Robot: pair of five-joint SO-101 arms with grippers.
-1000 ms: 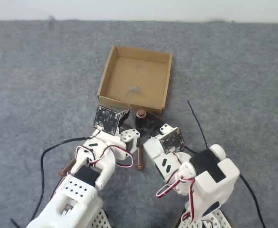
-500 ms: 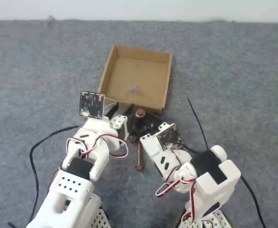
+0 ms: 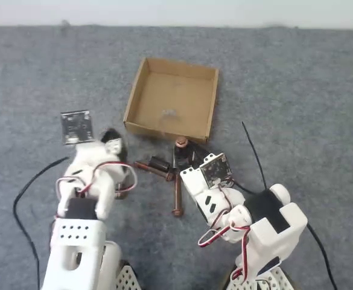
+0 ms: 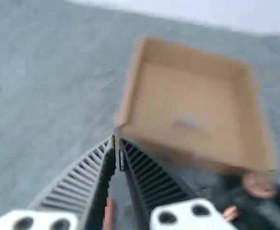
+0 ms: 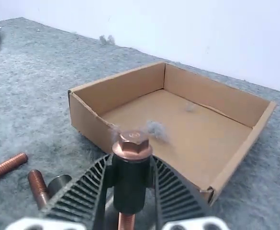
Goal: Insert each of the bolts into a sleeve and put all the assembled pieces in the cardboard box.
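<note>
Grey carpet (image 3: 321,90) under everything; soft, so dropped parts should not roll far.

Cardboard box (image 3: 185,93) sits past both arms, open side up, holding nothing but a speck of fluff (image 5: 154,128).

Right gripper (image 5: 130,163): jaws clamped on the assembled piece (image 5: 129,187), a black sleeve with the copper bolt head (image 5: 132,143) on top, upright, just short of the box's near wall (image 5: 89,125).

Left gripper (image 4: 117,141): jaws pressed together on nothing, off to the side near the box's corner and apart from the right gripper.

Loose parts on the carpet just beside the right gripper: one bolt (image 3: 177,194), a second bolt (image 3: 146,167), and a bare sleeve (image 3: 159,162) against it.

Step in hand, as I read it: carry the piece over the wall and drop it in.
- Raise first. The shank pokes out below the sleeve and would likely catch the cardboard edge.
- Hold the piece head-up so the bolt cannot slide out.
- Go well past the wall, lower close to the box floor, then part the jaws.
- Leave the left arm where it is, out of the path.
</note>
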